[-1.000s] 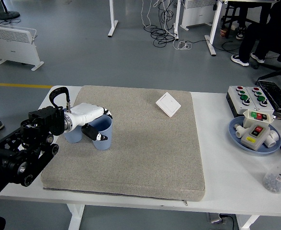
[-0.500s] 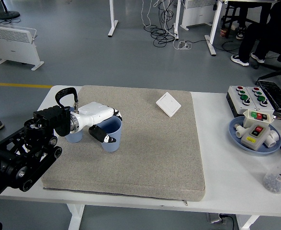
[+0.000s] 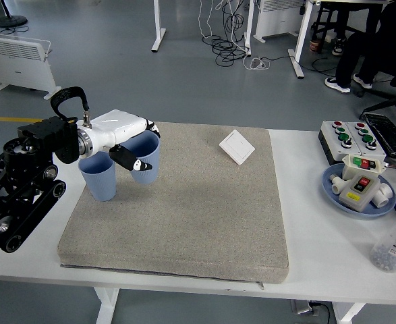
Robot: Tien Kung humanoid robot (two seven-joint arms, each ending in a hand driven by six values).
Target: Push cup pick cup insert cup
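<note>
Head view. Left hand (image 3: 120,138) enters from 9 o'clock, white shell on a black arm, its fingers (image 3: 127,160) clenched around a blue cup (image 3: 144,158); thumb on the near wall, other fingers over the far rim. The held cup looks lifted clear of the grey mat (image 3: 198,202) (its shadow falls on the mat just below), and it sits roughly upright, mouth up.

A second blue cup (image 3: 98,176) stands upright at the mat's left edge, at 8 o'clock of the held cup and just beside it; whether the two walls touch cannot be told, since the hand covers the gap.

The mat covers most of the white worktop (image 3: 305,169). A white switch plate (image 3: 237,146) lies on the mat toward 1 o'clock, well apart from both cups.

Right side of worktop, at 3 o'clock: a grey button box (image 3: 349,138) with red and green buttons, a blue dish (image 3: 332,183) holding small button units, and a clear bottle (image 3: 394,244) with a red cap near the edge.
</note>
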